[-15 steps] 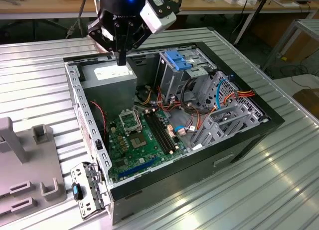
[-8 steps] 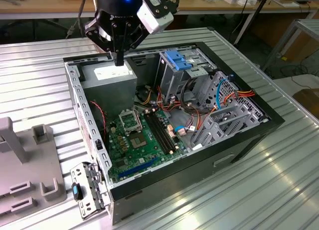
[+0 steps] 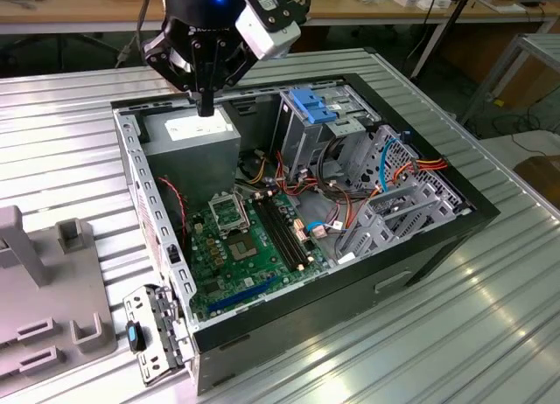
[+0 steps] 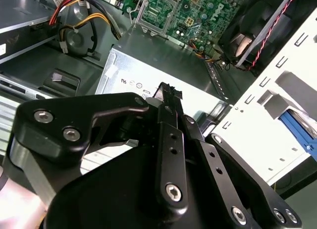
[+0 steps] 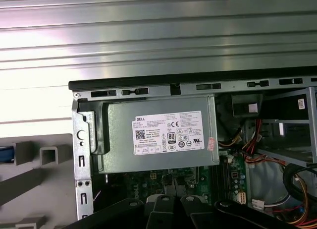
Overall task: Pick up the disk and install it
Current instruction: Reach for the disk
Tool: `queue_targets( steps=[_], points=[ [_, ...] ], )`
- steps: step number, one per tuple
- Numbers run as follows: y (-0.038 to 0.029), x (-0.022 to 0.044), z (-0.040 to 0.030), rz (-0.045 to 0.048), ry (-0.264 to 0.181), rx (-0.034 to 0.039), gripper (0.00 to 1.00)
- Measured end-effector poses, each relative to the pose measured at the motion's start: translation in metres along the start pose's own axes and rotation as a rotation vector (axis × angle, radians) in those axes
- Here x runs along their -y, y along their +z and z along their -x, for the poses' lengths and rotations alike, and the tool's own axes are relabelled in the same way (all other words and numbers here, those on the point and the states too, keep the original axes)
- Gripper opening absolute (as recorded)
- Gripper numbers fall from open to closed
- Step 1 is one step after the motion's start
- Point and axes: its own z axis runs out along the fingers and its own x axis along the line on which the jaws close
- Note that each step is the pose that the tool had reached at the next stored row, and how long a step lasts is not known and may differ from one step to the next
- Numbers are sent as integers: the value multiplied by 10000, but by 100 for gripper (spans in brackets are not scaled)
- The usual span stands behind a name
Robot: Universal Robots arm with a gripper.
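- Table (image 3: 70,142): silver metal, ribbed in long parallel stripes.
- Computer case (image 3: 411,264): black outer shell, bare pale-grey metal inside.
- Motherboard (image 3: 236,247): green, with black slots and one blue slot at its near edge.
- Power supply (image 3: 192,137): grey box, white label with black print.
- Bracket (image 3: 313,105): light blue.
- Cables (image 3: 420,165): red, orange, yellow and black, plus one thin blue.
- Gripper (image 3: 206,109): black, with a blue light glowing above it.
- Stand (image 3: 44,282), at the exterior view's left: plain grey.
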Motion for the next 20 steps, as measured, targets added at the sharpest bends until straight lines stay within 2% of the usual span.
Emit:
queue_targets(
  steps=[20],
  points=[
    [-2,10,-130,1,0,0,11]
  ],
)
